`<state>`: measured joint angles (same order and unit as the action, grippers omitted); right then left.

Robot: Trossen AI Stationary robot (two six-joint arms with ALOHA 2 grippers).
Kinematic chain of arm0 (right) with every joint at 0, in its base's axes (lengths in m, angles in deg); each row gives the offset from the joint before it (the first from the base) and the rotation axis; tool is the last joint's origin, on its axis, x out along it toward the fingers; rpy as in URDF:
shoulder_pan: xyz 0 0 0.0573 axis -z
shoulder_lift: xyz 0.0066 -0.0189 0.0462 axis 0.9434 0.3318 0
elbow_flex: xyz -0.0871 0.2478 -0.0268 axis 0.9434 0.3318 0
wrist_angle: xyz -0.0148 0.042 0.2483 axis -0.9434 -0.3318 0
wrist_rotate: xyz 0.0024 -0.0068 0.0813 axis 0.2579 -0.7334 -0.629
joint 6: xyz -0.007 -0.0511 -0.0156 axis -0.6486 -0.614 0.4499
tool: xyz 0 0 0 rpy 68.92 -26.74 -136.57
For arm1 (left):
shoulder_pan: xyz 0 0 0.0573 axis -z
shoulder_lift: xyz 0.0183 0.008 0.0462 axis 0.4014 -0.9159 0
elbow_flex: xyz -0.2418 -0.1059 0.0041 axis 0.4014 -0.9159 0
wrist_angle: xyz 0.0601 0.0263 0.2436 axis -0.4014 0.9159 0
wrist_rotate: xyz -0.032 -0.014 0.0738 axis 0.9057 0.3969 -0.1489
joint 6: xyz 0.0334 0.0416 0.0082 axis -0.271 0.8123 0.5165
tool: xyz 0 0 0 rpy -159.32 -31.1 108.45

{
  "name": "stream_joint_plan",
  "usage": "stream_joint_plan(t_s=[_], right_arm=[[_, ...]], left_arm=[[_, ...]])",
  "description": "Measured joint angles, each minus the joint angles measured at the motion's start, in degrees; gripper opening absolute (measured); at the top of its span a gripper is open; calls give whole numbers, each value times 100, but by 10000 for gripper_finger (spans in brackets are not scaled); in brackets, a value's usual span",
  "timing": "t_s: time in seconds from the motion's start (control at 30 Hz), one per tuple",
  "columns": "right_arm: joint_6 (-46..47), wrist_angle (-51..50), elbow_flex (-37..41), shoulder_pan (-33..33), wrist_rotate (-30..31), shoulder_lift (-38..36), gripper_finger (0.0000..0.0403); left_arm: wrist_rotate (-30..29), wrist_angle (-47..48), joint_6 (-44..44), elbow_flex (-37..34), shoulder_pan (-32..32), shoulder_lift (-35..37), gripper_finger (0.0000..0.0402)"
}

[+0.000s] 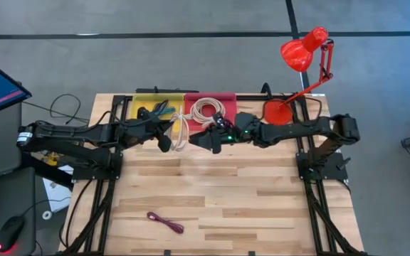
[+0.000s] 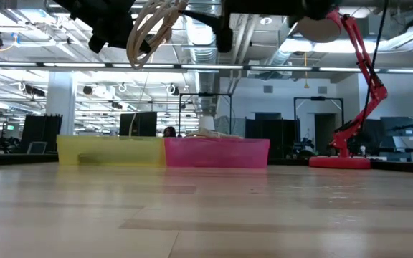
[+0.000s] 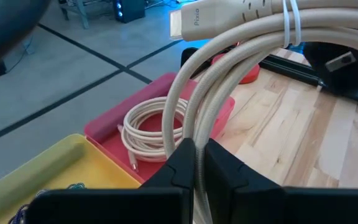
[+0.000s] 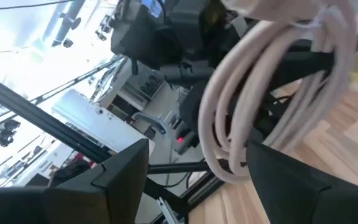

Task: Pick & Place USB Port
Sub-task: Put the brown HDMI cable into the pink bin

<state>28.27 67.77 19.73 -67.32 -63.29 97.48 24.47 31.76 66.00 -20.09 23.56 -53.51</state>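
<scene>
High view: left pincer (image 1: 165, 139) holds beige cable coil (image 1: 179, 131) aloft, just beside red tray (image 1: 228, 97); right pincer (image 1: 216, 140) close on the coil's other side.
Low view: coil hangs high above bench (image 2: 206, 215).
Left wrist: fingers clamped on coil, long axis toward tray holding another coil (image 3: 151, 130).
Right wrist: fingers spread, coil loop between them, grip unclear.

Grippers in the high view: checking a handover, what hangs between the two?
A coiled beige cable hangs between them: left gripper is shut on it, right gripper open alongside.
</scene>
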Motion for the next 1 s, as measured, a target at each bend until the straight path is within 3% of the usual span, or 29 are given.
stream_joint_plan(t_s=[0.43,0.57,0.8,1.0], right_arm=[[-293,-4,-707,24,-111,627,249],[-385,-12,-734,64,-68,622,193],[-471,-2,-734,179,-70,622,22],[-660,-42,-734,177,-67,622,9]], left_arm=[[0,-5,-23,0,2,2,15],[0,-39,-35,4,4,7,15],[-18,-28,-36,7,0,7,14],[-11,0,-31,5,2,7,15]])
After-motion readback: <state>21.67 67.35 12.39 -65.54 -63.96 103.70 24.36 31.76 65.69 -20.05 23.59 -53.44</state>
